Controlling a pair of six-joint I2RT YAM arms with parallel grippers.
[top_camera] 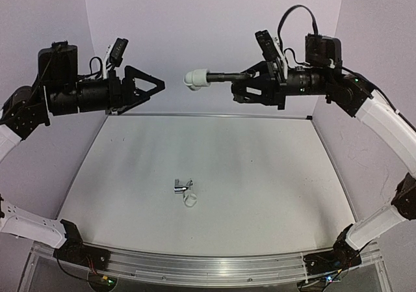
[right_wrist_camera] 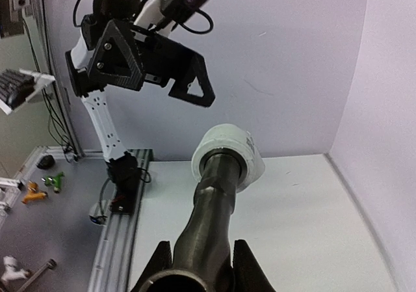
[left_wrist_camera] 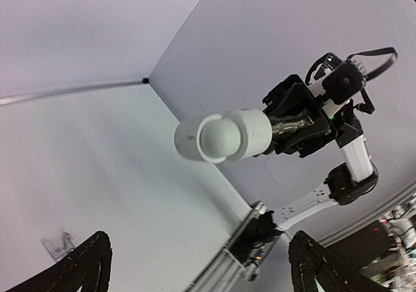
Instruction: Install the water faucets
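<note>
Above white tabletop (top_camera: 273, 175), matte black metal faucet (top_camera: 221, 77) is clamped by right gripper (top_camera: 244, 85); left gripper (top_camera: 155, 87) is spread wide opposite.

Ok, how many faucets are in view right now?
At least 4. A black faucet is held in the right tool, with a white fitting on its end. A chrome faucet lies on the table near the middle. An orange and a green one lie off the table. More could be out of view.

We count at least four faucets: black faucet (top_camera: 225, 77) above the table (top_camera: 279, 175), chrome faucet (top_camera: 180, 186) on it, orange and green ones off it. Also one white fitting (top_camera: 195, 79), one white ring (top_camera: 190, 202).
</note>
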